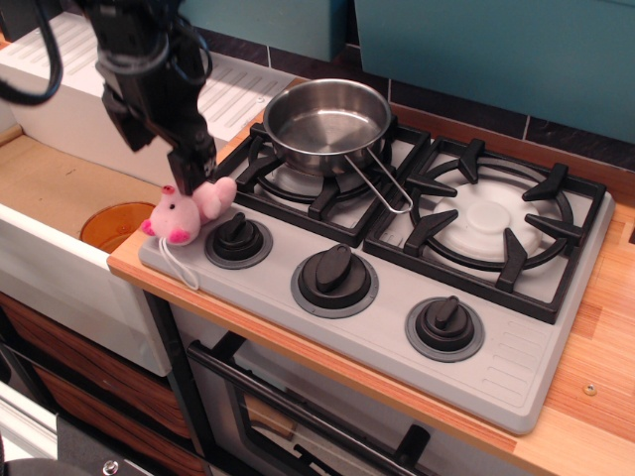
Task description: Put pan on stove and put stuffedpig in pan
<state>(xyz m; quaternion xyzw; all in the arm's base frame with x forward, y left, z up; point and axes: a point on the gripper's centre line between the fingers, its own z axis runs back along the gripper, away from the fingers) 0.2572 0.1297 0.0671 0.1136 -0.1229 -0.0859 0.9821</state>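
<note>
Your jaws sit right over the stuffedpig (188,209), tips down at its back end; the black gripper (189,177) body hides the gap, so you can't tell how far apart they stand or whether they have any plush yet. Pig lies on its side at the stove's (516,382) front-left corner, touching the grey surface just left of the left knob (238,237), white string (181,268) trailing toward the front edge.

Task status, as judged: part 1 looks done, since the pan (325,123) sits upright on the rear-left burner grate (319,190), empty, wire-loop handle (382,184) pointing toward the right burner. Part 2 still open: pig not lifted, not in pan.

Around you: middle knob (335,277) and right knob (444,325) along the front, right burner grate (488,225) bare, wood worktop (595,347) at right, sink (60,188) w/ orange drain (111,222) just left of the pig, white drainboard (233,84) behind.

In the way: little. The grate edge and the pan's straight wall lie btw pig and pan interior, so the carry prob needs height. The loose string could snag the left knob.
</note>
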